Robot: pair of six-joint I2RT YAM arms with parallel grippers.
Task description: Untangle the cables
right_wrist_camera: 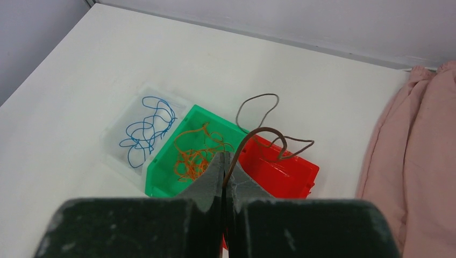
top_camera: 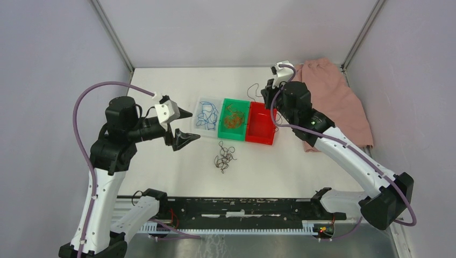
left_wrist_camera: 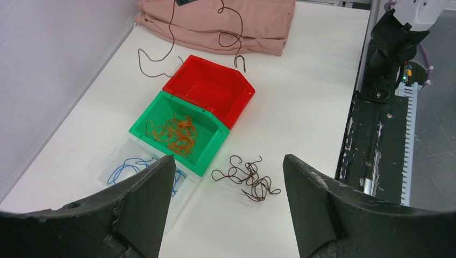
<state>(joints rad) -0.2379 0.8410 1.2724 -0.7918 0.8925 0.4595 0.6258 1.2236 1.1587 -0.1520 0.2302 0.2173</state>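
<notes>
Several dark wires (left_wrist_camera: 247, 177) lie knotted on the table (top_camera: 301, 166) before the green bin (left_wrist_camera: 212, 151). They look light and springy and apt to snag, so pinch a free end. Left gripper (top_camera: 193, 124) gapes beside them. Farther, orange wires (left_wrist_camera: 175, 134) and blue wires (left_wrist_camera: 129, 164) sit binned; right gripper (right_wrist_camera: 225, 161) clamps one brown wire (right_wrist_camera: 258, 131) over the red bin (right_wrist_camera: 301, 172).

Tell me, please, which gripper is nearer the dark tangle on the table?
Left. The left gripper hovers left of the dark tangle; the right gripper is beyond the red bin, holding a dark cable.
</notes>
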